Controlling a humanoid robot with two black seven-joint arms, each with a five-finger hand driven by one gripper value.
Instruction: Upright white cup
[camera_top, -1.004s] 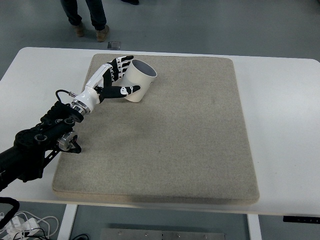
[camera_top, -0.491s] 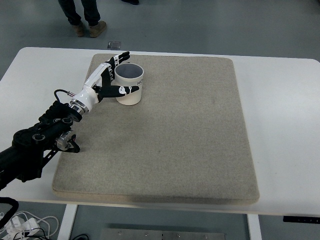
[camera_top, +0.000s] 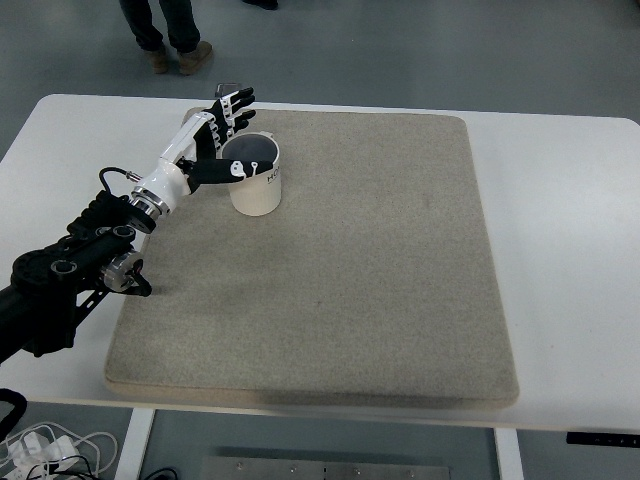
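Note:
The white cup (camera_top: 257, 183) stands upright with its mouth up at the far left of the beige mat (camera_top: 380, 260). My left hand (camera_top: 231, 136) is just left of and above the cup's rim. Its fingers (camera_top: 236, 103) are spread and lifted off the cup, and its thumb (camera_top: 226, 170) lies across the cup's near side; I cannot tell whether it touches. The hand is open and holds nothing. Its black arm (camera_top: 80, 260) comes in from the lower left.
The mat covers most of the white table (camera_top: 570, 200). A person's legs and shoes (camera_top: 170, 40) stand on the floor beyond the far left edge. Cables (camera_top: 50, 445) hang below the table's near left corner.
The cup went from tilted in my left hand to standing upright on the mat. The fingers then opened and lifted up and left, off the cup.

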